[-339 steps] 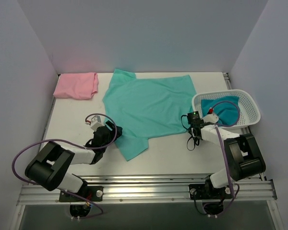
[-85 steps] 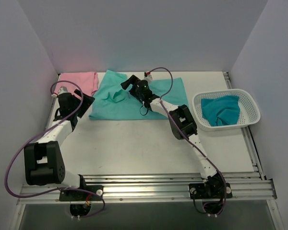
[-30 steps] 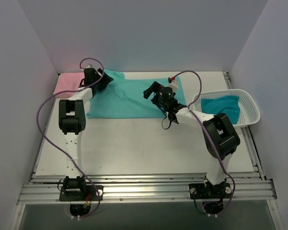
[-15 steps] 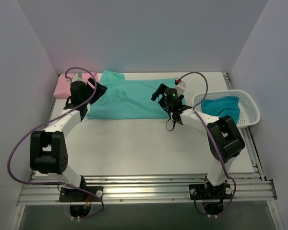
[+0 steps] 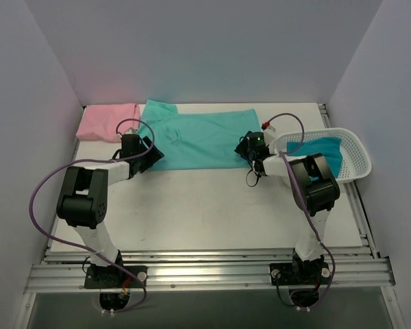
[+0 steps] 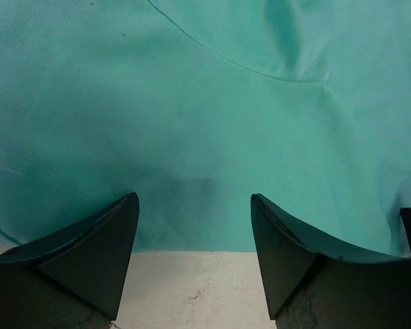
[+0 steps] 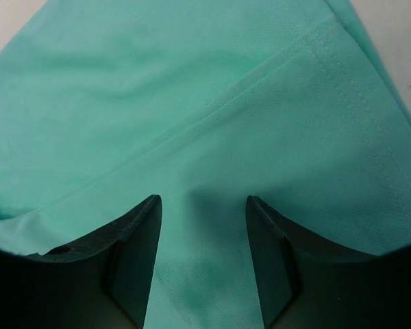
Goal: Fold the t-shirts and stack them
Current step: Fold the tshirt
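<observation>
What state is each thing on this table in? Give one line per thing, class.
mint-green t-shirt: folded into a long band, lying flat.
pink t-shirt: folded, at the far left corner.
teal t-shirt: crumpled inside the basket.
basket: upright, holding one shirt.
left gripper: jaws open over the band's near left edge.
right gripper: jaws apart over its right hem.

Mint-green tee (image 5: 198, 140), pink tee (image 5: 109, 122), teal tee (image 5: 325, 152), white basket (image 5: 359, 163).

one mint-green t-shirt (image 5: 198, 137), one pink t-shirt (image 5: 109, 122), one teal t-shirt (image 5: 323, 155), one basket (image 5: 357, 168)
</observation>
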You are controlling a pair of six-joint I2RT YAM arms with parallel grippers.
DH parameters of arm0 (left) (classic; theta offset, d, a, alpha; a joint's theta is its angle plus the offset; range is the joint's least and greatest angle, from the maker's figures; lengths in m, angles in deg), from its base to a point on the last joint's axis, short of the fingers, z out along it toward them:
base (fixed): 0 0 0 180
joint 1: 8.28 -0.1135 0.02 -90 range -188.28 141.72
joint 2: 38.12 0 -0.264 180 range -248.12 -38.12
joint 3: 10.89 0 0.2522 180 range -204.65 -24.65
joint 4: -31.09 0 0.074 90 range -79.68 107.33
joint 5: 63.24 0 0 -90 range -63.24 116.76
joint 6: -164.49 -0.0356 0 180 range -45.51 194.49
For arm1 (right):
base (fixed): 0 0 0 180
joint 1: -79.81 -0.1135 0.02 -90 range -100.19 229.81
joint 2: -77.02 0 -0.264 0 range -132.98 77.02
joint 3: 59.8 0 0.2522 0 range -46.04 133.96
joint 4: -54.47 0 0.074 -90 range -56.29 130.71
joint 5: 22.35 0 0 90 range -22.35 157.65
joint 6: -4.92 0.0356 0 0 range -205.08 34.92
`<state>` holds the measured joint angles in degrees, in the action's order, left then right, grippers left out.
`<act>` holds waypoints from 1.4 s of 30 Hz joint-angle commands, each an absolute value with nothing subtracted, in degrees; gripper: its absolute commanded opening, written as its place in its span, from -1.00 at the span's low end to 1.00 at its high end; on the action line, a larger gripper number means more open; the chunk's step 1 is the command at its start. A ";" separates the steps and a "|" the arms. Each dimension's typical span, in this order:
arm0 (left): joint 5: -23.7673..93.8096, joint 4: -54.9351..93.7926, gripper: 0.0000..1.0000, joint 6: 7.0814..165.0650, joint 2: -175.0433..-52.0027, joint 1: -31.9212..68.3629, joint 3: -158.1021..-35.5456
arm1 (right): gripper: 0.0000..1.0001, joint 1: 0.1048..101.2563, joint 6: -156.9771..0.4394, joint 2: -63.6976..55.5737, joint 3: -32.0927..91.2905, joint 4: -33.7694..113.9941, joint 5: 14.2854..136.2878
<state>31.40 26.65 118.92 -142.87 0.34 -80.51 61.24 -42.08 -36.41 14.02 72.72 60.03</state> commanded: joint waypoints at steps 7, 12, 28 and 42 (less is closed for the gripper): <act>22.47 23.84 0.48 122.04 -136.75 2.70 -73.36 | -0.34 61.26 -36.67 -32.59 3.46 69.45 57.37; 17.80 21.98 0.48 126.60 -130.06 8.06 -66.59 | -0.42 61.00 -30.69 -25.23 -5.06 67.95 55.87; 6.11 -2.53 0.56 130.05 -84.35 22.75 -61.99 | 0.81 43.33 -23.82 26.83 -13.71 35.09 36.90; 25.16 26.00 0.89 104.29 -127.45 0.97 -88.10 | 0.81 42.98 -34.45 9.35 3.98 43.43 34.86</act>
<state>14.68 17.29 110.44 -118.82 7.82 -83.90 43.34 -31.92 10.02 3.15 41.16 35.55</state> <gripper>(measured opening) 0.942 0.906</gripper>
